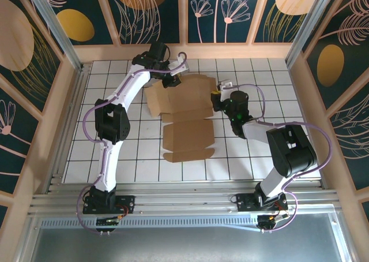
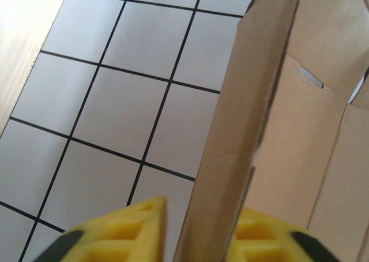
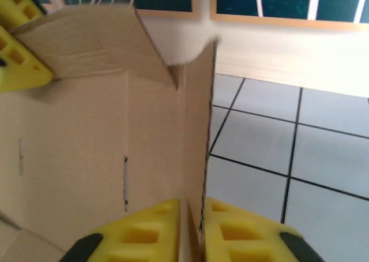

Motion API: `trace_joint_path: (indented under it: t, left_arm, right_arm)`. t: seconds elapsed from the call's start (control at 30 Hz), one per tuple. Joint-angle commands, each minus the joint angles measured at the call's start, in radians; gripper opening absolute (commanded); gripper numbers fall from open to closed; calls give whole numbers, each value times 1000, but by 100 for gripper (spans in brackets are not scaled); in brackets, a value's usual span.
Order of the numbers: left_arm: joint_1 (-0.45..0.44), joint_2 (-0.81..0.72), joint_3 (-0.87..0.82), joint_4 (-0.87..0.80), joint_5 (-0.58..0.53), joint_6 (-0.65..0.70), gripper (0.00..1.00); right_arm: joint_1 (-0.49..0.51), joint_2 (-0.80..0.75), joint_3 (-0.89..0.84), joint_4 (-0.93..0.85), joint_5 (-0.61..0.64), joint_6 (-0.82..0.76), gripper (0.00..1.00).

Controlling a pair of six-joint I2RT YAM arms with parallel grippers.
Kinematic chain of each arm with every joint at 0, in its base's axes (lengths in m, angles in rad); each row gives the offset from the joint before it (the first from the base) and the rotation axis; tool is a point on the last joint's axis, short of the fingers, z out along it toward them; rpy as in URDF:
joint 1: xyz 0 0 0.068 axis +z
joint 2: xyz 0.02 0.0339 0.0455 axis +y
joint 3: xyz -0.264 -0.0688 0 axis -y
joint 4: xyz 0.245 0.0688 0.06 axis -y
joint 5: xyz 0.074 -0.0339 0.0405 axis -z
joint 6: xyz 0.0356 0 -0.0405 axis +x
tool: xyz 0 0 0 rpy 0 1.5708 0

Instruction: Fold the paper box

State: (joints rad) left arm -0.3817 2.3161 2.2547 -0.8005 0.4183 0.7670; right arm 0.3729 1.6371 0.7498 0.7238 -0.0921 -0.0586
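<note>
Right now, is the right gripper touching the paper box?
Touching. In the right wrist view an upright flap of the paper box stands between the yellow fingers of the right gripper, which are slightly apart around it.

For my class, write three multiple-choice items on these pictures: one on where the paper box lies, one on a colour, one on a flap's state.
1. Where does the paper box lie? A on the metal rail; B on the tiled table; C against the back wall.
2. What colour are the fingers of the left gripper? A red; B blue; C yellow.
3. The flap between the fingers of the right gripper: A stands upright; B lies flat; C is torn off.
Answers: B, the top view shows it on tiles; C, the wrist view shows yellow; A, it rises straight between them.
</note>
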Motion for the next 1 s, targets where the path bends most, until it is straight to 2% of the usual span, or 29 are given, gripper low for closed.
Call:
trace_joint_path:
  t: [0.0,0.03,0.07,0.13,0.23,0.3,0.4,0.5,0.53,0.73,0.97]
  left_arm:
    - [-3,-34,-30,16,-12,-17,19]
    - [-6,-46,-45,32,-20,-24,18]
    - [-12,-62,-67,55,-37,-30,16]
    - [-26,-105,-140,138,-97,-50,10]
    - [-68,-205,-329,345,-234,-52,11]
    - [-100,-271,-460,495,-331,-27,11]
    - [-131,-344,-596,666,-425,-4,9]
    - [-148,-382,-651,743,-462,-5,9]
    - [-155,-391,-661,758,-478,-7,9]
    - [-202,-454,-748,810,-526,4,10]
    - [-253,-482,-774,775,-619,43,11]
  right_arm:
    - [-11,-45,67,-116,62,103,41]
    - [-13,-69,84,-175,64,148,51]
    - [-13,-98,104,-245,63,204,56]
    - [-14,-159,137,-389,63,325,59]
    - [-6,-260,119,-523,48,591,58]
    - [31,-318,49,-506,22,757,54]
    - [129,-338,-64,-337,-5,858,39]
    - [164,-242,-69,-290,14,932,7]
    - [165,-193,-54,-291,7,946,0]
    - [199,33,-58,-103,-32,986,0]
    - [196,190,-42,-21,-29,967,0]
